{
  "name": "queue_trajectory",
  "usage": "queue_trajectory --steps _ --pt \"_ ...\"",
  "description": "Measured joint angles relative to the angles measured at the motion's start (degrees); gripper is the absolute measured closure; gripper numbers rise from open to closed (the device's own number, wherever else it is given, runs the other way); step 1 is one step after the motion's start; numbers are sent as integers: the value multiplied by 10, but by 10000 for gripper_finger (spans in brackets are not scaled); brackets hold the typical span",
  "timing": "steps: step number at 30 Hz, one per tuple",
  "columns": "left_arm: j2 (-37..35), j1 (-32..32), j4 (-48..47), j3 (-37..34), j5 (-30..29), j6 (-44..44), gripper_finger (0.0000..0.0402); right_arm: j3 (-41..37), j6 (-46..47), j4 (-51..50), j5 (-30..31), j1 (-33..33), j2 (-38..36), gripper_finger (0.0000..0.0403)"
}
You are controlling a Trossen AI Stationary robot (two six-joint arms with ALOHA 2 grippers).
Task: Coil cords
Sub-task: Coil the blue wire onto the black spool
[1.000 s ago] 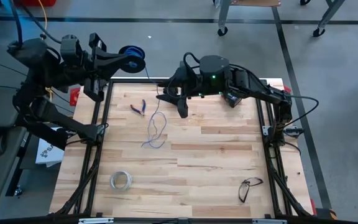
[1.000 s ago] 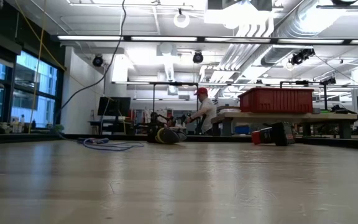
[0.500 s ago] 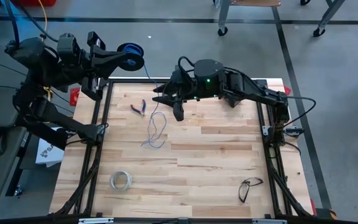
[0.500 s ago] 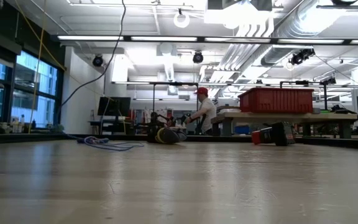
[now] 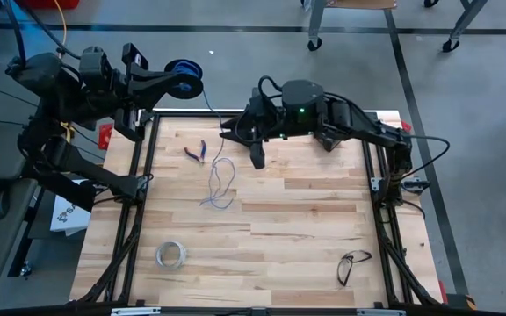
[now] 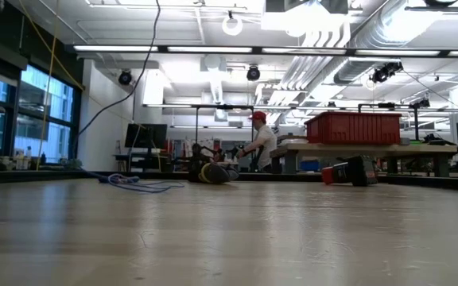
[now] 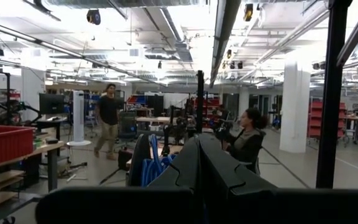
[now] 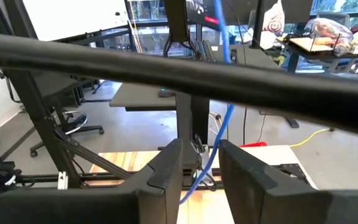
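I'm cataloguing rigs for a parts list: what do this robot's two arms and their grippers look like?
Both arms are matt black with chunky jointed links. The left gripper has long, flat, blade-like black fingers. The right gripper has the same dark angular fingers, behind a round black wrist housing showing a small green light. Black cables loop along the right arm and down its base.

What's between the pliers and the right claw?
In the high view, the thin wire runs between the pliers and the right claw.
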Motion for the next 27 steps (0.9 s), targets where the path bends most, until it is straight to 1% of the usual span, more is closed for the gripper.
queue_trajectory --steps 6,8,12,13,19,21,23,25,27 --pt "0 0 0 0 0 -4 401 0 0 0 0 0 1 312" --pt "0 0 1 0 0 -7 401 0 -2 1 0 0 1 331" --pt "5 0 6 0 0 -21 401 0 8 12 5 0 3 390" --pt "6 0 7 0 0 -21 401 0 9 11 5 0 3 396" --pt "10 0 17 0 0 -42 401 0 -5 16 5 6 4 401" --pt "13 0 24 0 -1 -66 401 0 -14 17 7 13 4 402" --pt "20 0 38 0 0 -115 401 0 -29 29 30 24 8 402" --pt "27 0 49 0 0 -172 401 0 -50 63 49 36 16 402" --pt "34 0 54 0 13 -223 401 0 -68 119 50 46 28 402"
